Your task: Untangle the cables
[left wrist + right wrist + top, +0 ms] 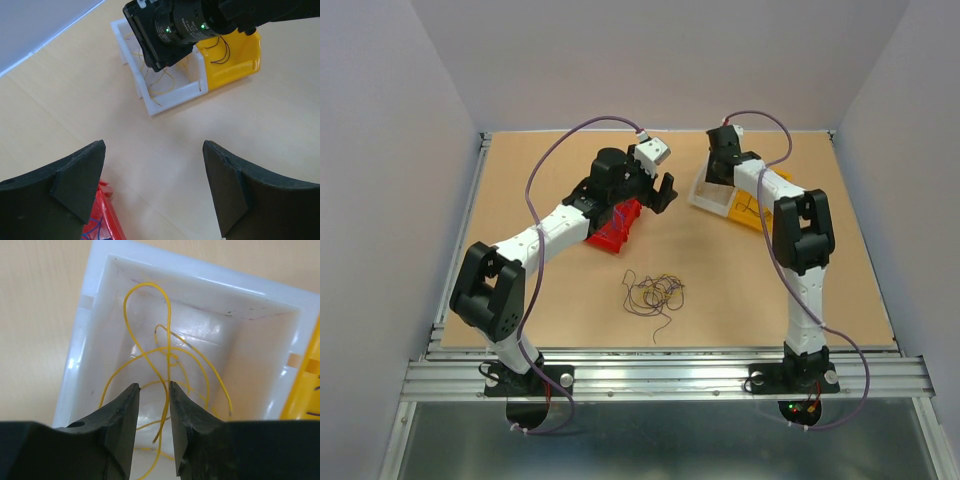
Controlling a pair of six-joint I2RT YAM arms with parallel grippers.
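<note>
Your right jaws are standing slightly apart around a yellow wire, over the white bin. The tangled cables are lying on the desk, nearer your wide-spread left jaws, back toward that arm's base.

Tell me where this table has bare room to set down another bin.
Free: far left corner of the brown tabletop, behind the left arm; the right strip beyond the right arm; the near patch between the tangled clump of thin wires and the right arm's base. Crowded: far middle, where the red plastic bin, white plastic bin and yellow plastic bin sit.
</note>
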